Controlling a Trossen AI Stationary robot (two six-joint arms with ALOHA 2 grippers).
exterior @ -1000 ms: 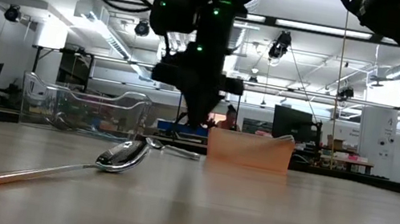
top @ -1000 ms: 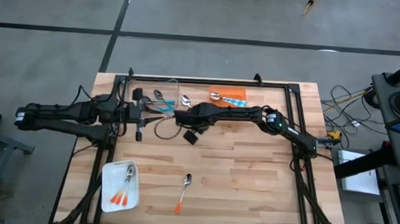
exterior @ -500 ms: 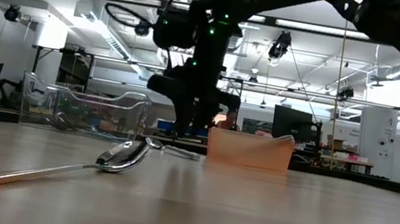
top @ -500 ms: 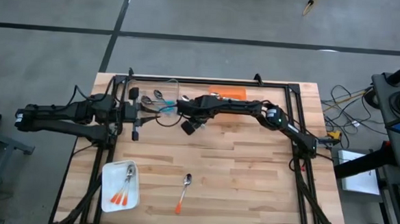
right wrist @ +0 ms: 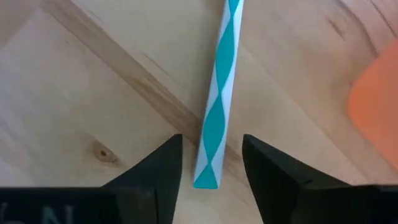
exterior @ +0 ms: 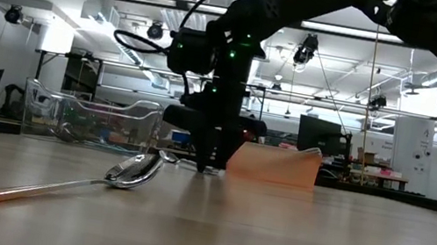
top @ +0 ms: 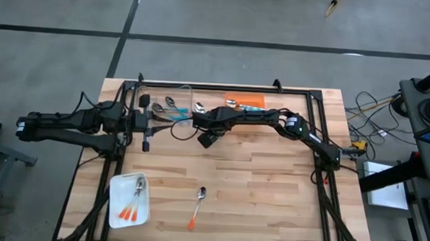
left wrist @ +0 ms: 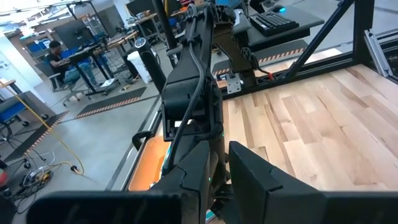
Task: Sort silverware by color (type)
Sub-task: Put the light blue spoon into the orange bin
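My right gripper points down at the table, open. Its fingers stand on either side of the free end of a spoon's teal-and-white striped handle, without touching it. That spoon's silver bowl lies toward the far edge. My left gripper hovers at the left, beside a clear container. More spoons lie in the container and on an orange tray. An orange-handled spoon lies on the bare table near the front. A white tray holds orange-handled spoons.
Black frame rails run round the table's edges. The orange tray's corner lies close beside my right gripper. In the low view the near spoon lies in the foreground, with the container behind it. Bare wood spans the table's middle and right.
My right gripper has gone down to the table and a little toward the far-left, over the striped spoon handle. Its fingers have opened from shut. The spoons have not moved.
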